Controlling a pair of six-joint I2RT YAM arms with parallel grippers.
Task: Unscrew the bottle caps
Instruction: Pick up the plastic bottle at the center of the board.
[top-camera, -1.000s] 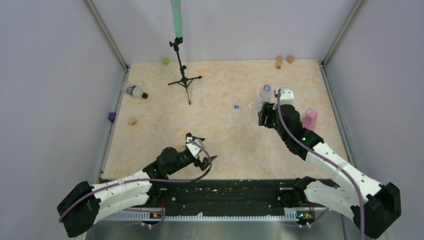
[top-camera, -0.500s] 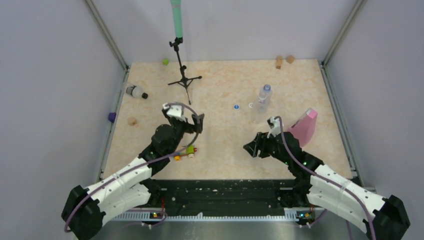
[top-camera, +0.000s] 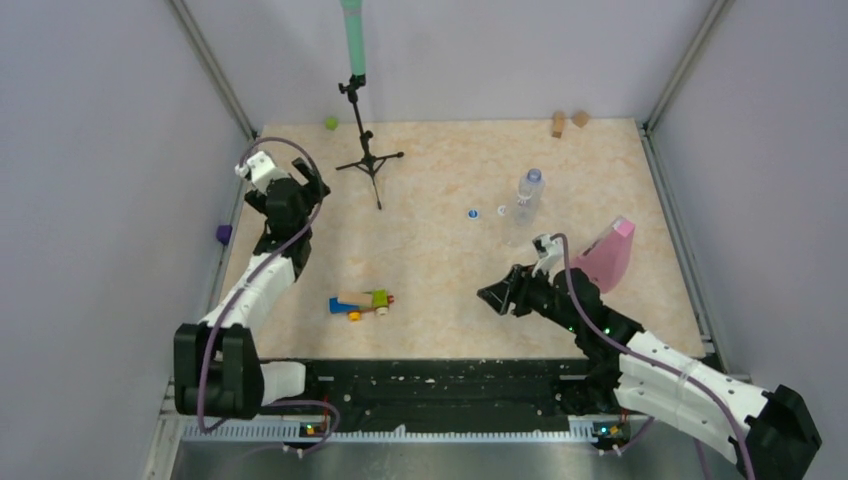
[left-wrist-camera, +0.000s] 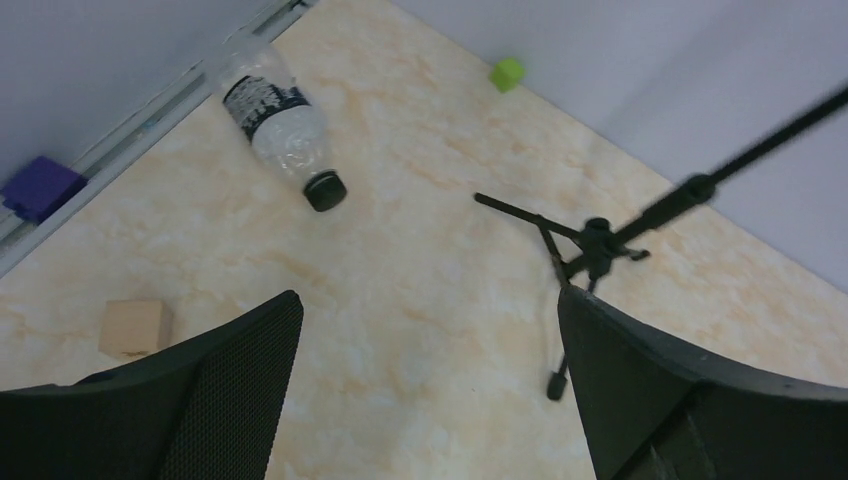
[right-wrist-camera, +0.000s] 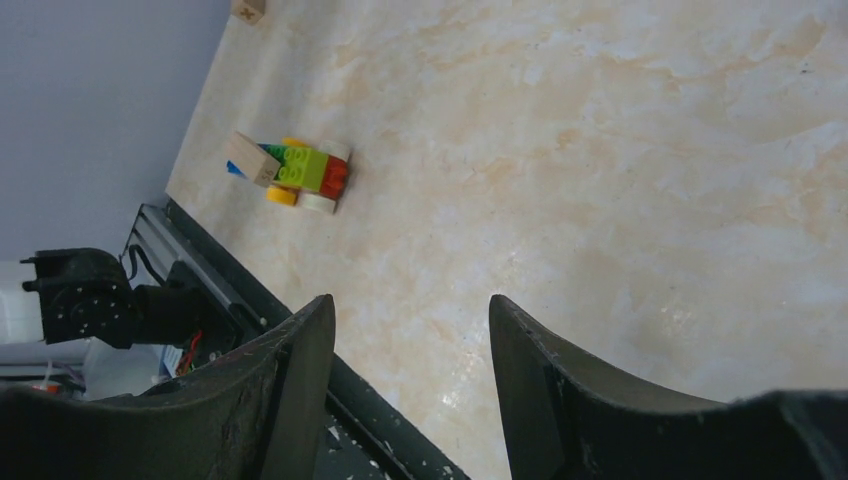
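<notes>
Far-left edge of tabletop (left-wrist-camera: 420, 170): left hand (left-wrist-camera: 428, 305) with fingers spread wide and nothing between them, poised above and short of lying bottle (left-wrist-camera: 270, 120), black cap (left-wrist-camera: 324, 190) screwed on, cap end turned away from rail (left-wrist-camera: 150, 105). Nearby but apart from that bottle: purple block (left-wrist-camera: 40, 187) by rail, tan block (left-wrist-camera: 132, 327), green block (left-wrist-camera: 507, 73), tripod (left-wrist-camera: 590, 240). Right half, top view: upright bottle (top-camera: 522, 205) with pale cap (top-camera: 534, 175) in place; blue cap (top-camera: 472, 213) and white cap (top-camera: 501, 211) loose on tabletop near it. Right hand (right-wrist-camera: 410, 305) low toward front of tabletop, fingers partly apart, gripping nothing, well apart from both bottles; brick toy (right-wrist-camera: 290, 170) ahead of it, pink wedge (top-camera: 608, 255) beside right arm. Step in hand, by judgement: reach for lying bottle, two caps left to remove. For a clean result, advance left hand toward rail, centre open fingers across bottle body rather than neck, and close gently enough to avoid crushing thin plastic. Keep clear of tripod legs during descent. Lift or stand bottle with cap end facing right arm, then bring right hand over and pinch black cap squarely across its rim before turning. Likely faults: round body rolling toward rail under one-sided contact; small cap slipping from a skewed pinch; bottle twisting inside a loose hold during turning.
</notes>
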